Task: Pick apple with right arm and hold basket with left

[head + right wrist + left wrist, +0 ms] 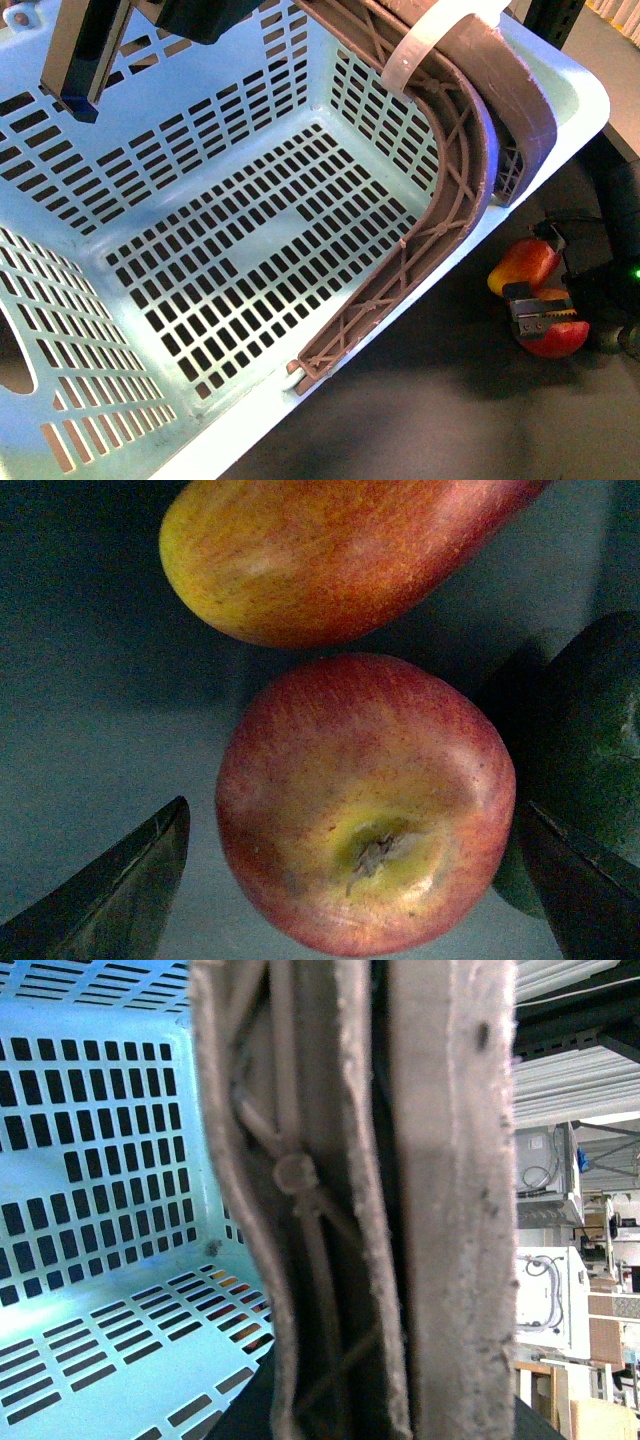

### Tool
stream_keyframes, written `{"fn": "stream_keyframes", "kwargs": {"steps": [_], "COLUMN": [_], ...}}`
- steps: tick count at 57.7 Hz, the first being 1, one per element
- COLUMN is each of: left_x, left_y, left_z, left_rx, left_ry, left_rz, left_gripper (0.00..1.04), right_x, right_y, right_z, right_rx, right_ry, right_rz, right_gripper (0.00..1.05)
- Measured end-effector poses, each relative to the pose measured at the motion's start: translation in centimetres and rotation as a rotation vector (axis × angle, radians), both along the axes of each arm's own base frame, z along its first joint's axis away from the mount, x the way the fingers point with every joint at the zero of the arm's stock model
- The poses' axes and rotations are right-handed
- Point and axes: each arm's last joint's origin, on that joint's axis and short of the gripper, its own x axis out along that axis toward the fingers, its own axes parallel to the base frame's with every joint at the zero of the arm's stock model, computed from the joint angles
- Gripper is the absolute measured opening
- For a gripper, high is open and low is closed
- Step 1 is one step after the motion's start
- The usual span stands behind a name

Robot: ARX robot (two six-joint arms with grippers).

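Dark matte tabletop [420, 420], dim underneath the right arm.

- Round red apple with yellowish streaks [365, 800] sits on the tabletop just outside the large light aqua slotted plastic basket [560, 90], near its right-hand corner. It is round, with no long axis to line up on. The stem dimple faces the wrist camera.
- Right gripper [540, 312] is directly over the apple, much nearer than the other arm. Its jaws are spread wide and the fruit is centred between the two dark fingertips [120, 890]. There is clear space on one side. The other tip is close against the apple's flank, and contact cannot be told. Nothing is gripped yet.
- Elongated red-orange-yellow mango [330, 550] lies crosswise just beyond the apple. Dark green avocado-like fruit [590, 740] crowds one fingertip, likely the tight side on closing.
- Left gripper [90, 60] is up at the basket's far rim. The brown curved handle [450, 200], bound with a white zip tie [425, 45], fills the left wrist view. Whether those jaws are clamped on it cannot be told.
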Motion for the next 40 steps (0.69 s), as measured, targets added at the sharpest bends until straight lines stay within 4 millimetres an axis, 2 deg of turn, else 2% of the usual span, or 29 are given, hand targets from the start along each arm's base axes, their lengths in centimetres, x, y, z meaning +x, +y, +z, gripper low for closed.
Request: {"fn": "stream_keyframes", "kwargs": {"steps": [11, 18, 25, 33, 40], "left_x": [0.0, 0.0, 0.0, 0.0, 0.0], "left_y": [0.0, 0.0, 0.0, 0.0, 0.0], "left_z": [0.0, 0.0, 0.0, 0.0, 0.0], "left_rx": [0.000, 0.000, 0.000, 0.000, 0.000], "left_ry": [0.000, 0.000, 0.000, 0.000, 0.000], "left_rz": [0.000, -0.001, 0.000, 0.000, -0.001], "left_gripper": [0.15, 0.15, 0.15, 0.15, 0.15], "right_x": [-0.1, -0.3, -0.6, -1.3, -1.8], "right_y": [-0.3, -0.5, -0.6, -0.6, -0.8], "right_z": [-0.7, -0.8, -0.7, 0.1, 1.9], "right_rx": [0.003, 0.007, 0.018, 0.029, 0.044], "right_ry": [0.016, 0.009, 0.002, -0.011, -0.060], "right_rz": [0.003, 0.013, 0.023, 0.039, 0.055], "right_gripper": [0.95, 0.80, 0.77, 0.75, 0.75]}}
